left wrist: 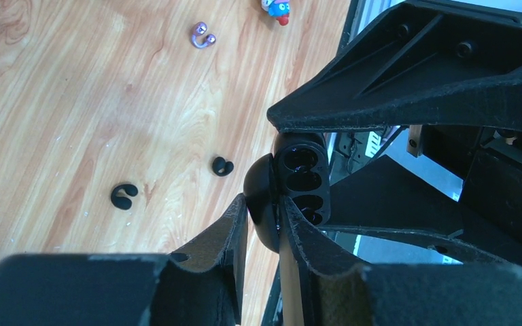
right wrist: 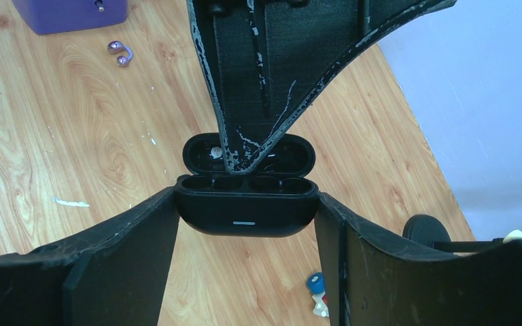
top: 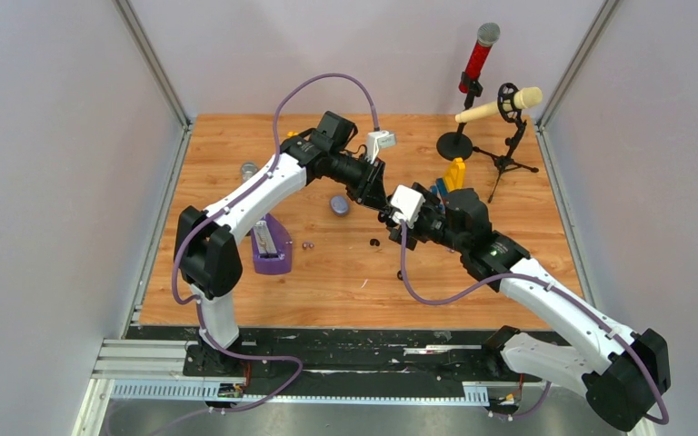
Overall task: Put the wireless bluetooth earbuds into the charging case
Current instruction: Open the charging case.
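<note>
Left claw (left wrist: 264, 212): clenched on the lid (left wrist: 259, 197) of the black case (left wrist: 304, 178), one finger on either side, pinching it edge-on.
Right claw (right wrist: 247, 204): grasping the case by its two ends, fingers pressed flat against both sides, the front light bar facing its camera.
Case position: up off the table (left wrist: 75, 102), held between the two arms near mid-table, with the lid hinged open and standing behind the body.
Sockets (right wrist: 245, 184): a row of dark wells open at the top. They look empty, though the angle into them is shallow.
Black buds (left wrist: 124, 195): two of them, both down on the wood and curled like little hooks. The second (left wrist: 222, 166) lies near the first but apart from it, and no claw touches either.
Purple bud (right wrist: 119, 53): a small curl with a bead at each end, lying on the table just beside the purple box (right wrist: 71, 12).
Toy figure: small, red and blue, lying on the table a little past the purple bud in the left wrist view.
Grey case (top: 339, 205): pebble-shaped and shut, on the table just left of where the claws meet.
Mics: at the far right of the table, a red one (top: 478, 54) upright on a round-base stand and a cream one (top: 500, 104) slanted on a tripod.
</note>
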